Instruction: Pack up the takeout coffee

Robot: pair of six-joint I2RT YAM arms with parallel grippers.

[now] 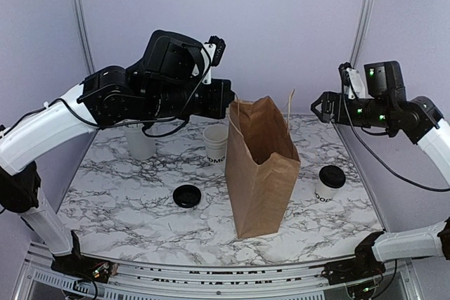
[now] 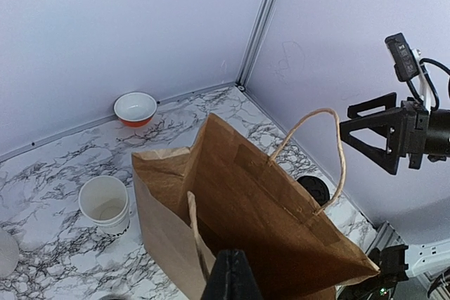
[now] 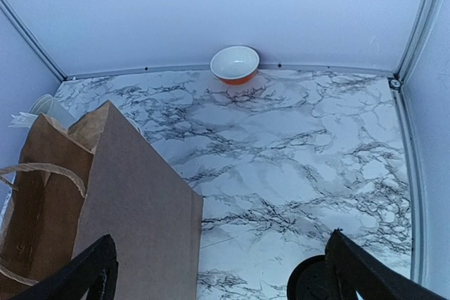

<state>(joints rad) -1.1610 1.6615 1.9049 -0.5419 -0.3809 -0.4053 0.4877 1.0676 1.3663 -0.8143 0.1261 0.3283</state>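
- bag [image 1: 261,166]: brown paper, upright near mid-table, mouth open. One twine handle arches above the rim on its right side. The other lies at the left rim.
- coffee [image 1: 330,184]: white cup with black lid on, upright on the table right of the bag and apart from it. A strip of bare marble separates the two. The table's right edge is near on the cup's other side.
- left gripper [image 2: 232,275]: jaws clenched, at the bag's upper left rim. The handle there runs in under the fingers, and I cannot tell whether it is pinched.
- right gripper [image 1: 318,107]: jaws released wide, holding nothing. It hangs in the air right of the bag, at about rim height, above the coffee. There is open air between it and the bag's raised handle.
- lid [image 1: 187,196]: loose, black, flat on the table left of the bag and apart from it.
- cup stack [image 1: 215,144]: lidless white cups just behind the bag's left edge.
- pale cup [image 1: 139,142]: farther left of the bag, partly hidden under the left arm.
- bowl [image 2: 136,109]: orange outside and white inside, well behind the bag against the back wall.
- table [image 1: 126,201]: marble top, bare in front of the bag to the near edge, and bare behind the bag toward the right wall.
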